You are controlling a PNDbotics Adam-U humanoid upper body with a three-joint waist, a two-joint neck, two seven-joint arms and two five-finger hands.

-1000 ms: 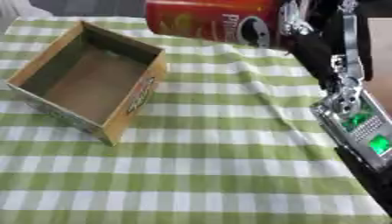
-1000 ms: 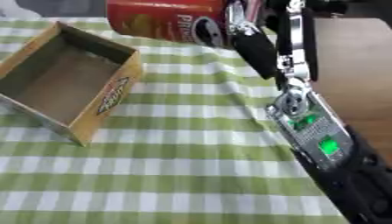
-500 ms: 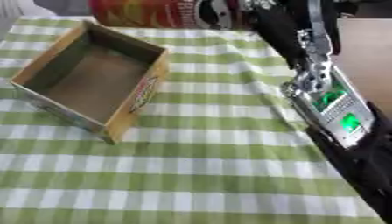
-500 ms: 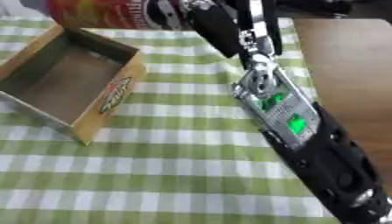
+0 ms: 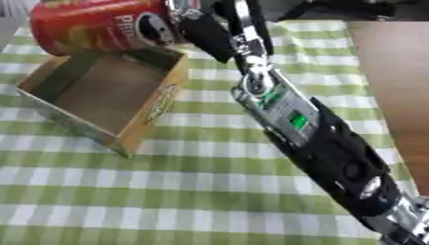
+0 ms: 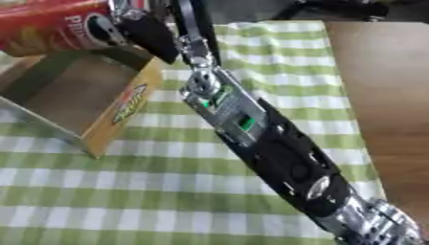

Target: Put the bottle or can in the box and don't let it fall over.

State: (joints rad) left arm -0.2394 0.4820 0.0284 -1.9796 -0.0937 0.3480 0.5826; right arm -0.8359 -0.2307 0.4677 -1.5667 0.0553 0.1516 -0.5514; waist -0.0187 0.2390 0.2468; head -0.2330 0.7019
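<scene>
Can (image 5: 105, 25): red cylinder with a printed face logo, held lying nearly on its side, its long axis running left to right and slightly tilted. It is raised above the far edge of the box, overlapping the far wall in both views; whether it touches that wall cannot be told. It is not inside the box.

Desk (image 5: 209, 191): covered by a green-and-white checked cloth (image 5: 100, 215). A bare brown wooden surface (image 5: 394, 86) shows along the right edge of the cloth.

Right arm (image 5: 318, 143): enters from the lower right corner and runs diagonally up to the top centre. Black casing with silver joints; a small green light shows on the forearm panel.

Box (image 5: 105, 98): open-topped cardboard tray, brown inside, standing on the cloth at the left, set askew with one corner pointing toward the camera. The near right wall carries a printed label. Nothing lies on its visible floor.

Right robot hand (image 5: 197, 28): at the top centre, at the right end of the can, black fingers wrapped over that end and gripping it. The far side of the grasp is hidden behind the can.

Left robot hand: appears in neither view.
</scene>
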